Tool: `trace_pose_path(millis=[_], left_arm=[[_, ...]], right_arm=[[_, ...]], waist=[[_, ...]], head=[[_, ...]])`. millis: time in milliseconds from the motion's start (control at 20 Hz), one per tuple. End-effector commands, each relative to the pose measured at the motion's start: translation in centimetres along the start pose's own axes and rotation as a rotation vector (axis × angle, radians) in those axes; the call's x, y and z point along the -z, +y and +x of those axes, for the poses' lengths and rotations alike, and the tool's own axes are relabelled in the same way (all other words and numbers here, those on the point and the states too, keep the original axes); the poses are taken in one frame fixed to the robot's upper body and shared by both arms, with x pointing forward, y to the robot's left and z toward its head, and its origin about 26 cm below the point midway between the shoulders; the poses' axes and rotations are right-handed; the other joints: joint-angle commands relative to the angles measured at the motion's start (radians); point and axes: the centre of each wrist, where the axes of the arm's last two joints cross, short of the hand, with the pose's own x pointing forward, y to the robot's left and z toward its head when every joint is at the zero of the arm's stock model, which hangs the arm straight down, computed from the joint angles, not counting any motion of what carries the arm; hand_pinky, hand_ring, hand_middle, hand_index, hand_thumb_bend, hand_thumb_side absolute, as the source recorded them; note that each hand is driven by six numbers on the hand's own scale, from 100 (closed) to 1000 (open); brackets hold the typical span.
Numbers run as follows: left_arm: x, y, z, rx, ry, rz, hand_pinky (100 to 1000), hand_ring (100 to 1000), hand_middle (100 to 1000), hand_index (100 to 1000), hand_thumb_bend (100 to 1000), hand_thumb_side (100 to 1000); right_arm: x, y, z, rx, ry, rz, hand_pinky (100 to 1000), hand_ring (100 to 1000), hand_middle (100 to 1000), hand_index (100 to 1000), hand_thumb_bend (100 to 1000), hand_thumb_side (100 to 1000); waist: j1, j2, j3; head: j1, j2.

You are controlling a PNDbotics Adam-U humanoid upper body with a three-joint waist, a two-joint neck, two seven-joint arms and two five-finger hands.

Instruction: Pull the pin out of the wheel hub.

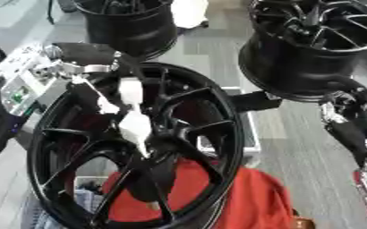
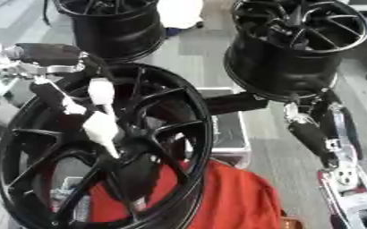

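Left hand (image 1: 128, 116) over wheel hub (image 1: 151, 147)

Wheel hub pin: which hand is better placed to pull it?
Left. The left hand is already over the spokes at the centre of the near wheel, fingers reaching toward the hub. The right hand hangs off to the side, beside the far wheel.

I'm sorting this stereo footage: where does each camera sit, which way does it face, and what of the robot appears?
Left eye view: in the head, looking down at the near black wheel; left hand over its hub, right arm at the right edge.
Right eye view: beside it, facing the same way; right hand clearer.
Shared: both wheels behind, red cloth, both arms.
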Motion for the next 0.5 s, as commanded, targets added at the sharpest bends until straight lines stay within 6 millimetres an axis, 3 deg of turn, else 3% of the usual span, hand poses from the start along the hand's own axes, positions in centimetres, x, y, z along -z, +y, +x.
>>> trace_pose_path(millis=[50,150,300,400,500], left_arm=[[-0.36,0.39,-0.29,0.220,-0.211,-0.303,568,615,694,859,261,410],[-0.33,0.27,-0.33,0.216,-0.213,-0.303,550,593,673,849,221,369],[-0.44,0.32,-0.45,0.204,-0.216,-0.289,466,510,585,802,100,217],[-0.61,0.53,-0.53,0.189,-0.220,-0.267,405,459,533,765,100,136],[-0.86,0.97,-0.60,0.167,-0.227,-0.232,346,404,479,720,100,122]], right_arm=[[0.61,-0.36,0.68,-0.006,-0.030,0.002,655,642,766,869,100,262],[0.61,-0.36,0.67,-0.006,-0.029,0.002,654,642,766,869,100,262],[0.61,-0.37,0.65,-0.006,-0.029,0.000,654,641,766,869,100,262],[0.59,-0.37,0.63,-0.006,-0.028,0.000,654,641,766,869,100,262],[0.58,-0.37,0.61,-0.006,-0.027,0.000,654,641,766,869,100,262]], waist=[[-0.001,-0.009,0.000],[-0.001,-0.009,0.000],[-0.001,-0.009,-0.001],[0.000,-0.009,-0.001],[0.000,-0.009,-0.001]], head=[[0.002,-0.005],[0.002,-0.005],[0.002,-0.005],[0.002,-0.006],[0.001,-0.006]])
